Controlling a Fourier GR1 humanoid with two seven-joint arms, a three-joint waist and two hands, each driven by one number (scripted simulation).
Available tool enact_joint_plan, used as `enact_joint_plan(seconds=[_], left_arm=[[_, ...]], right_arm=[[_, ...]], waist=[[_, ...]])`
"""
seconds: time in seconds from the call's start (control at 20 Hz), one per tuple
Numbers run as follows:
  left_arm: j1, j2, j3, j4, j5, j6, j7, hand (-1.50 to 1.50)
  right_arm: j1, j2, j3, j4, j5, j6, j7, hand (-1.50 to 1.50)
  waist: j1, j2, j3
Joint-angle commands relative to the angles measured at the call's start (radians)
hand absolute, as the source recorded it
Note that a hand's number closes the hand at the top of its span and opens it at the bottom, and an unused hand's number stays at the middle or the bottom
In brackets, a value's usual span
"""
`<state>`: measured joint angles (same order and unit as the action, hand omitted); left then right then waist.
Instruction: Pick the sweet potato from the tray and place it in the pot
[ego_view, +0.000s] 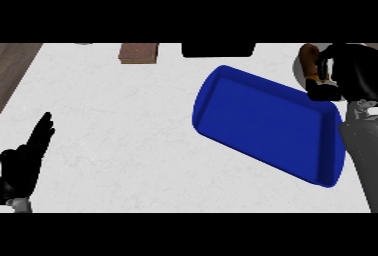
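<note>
- Sweet potato (308, 62): I see it as a brown-orange shape at the upper right of my head view, beyond the far right corner of the tray, mostly covered by the right hand.
- Right hand (347, 67): fingers and thumb are curled round the sweet potato; the grey forearm rises along the right edge of the view to reach it.
- Pot (298, 70): only a grey sliver shows just left of the hand; I cannot tell whether the sweet potato touches it.
- Tray (251, 117): blue, lying at an angle on the white counter (118, 130).
- Left hand (26, 160): resting at the lower left edge, fingers straight, pointing up.
</note>
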<state>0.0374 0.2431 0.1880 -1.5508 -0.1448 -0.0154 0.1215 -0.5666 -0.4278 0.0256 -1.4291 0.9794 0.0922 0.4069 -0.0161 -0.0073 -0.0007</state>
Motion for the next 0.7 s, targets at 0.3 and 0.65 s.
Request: enact_joint_plan(seconds=[0.3, 0.65], left_arm=[[-0.022, 0.031, 0.025, -0.009, 0.034, -0.059, 0.002, 0.00], [-0.050, -0.009, -0.019, -0.040, -0.008, -0.028, 0.072, 0.00]], right_arm=[[-0.065, -0.066, -0.241, 0.093, -0.129, -0.101, -0.117, 1.50], [-0.204, -0.156, -0.333, 0.422, -0.164, -0.190, -0.309, 1.50]], waist=[[0.024, 0.009, 0.001], [0.037, 0.012, 0.002]])
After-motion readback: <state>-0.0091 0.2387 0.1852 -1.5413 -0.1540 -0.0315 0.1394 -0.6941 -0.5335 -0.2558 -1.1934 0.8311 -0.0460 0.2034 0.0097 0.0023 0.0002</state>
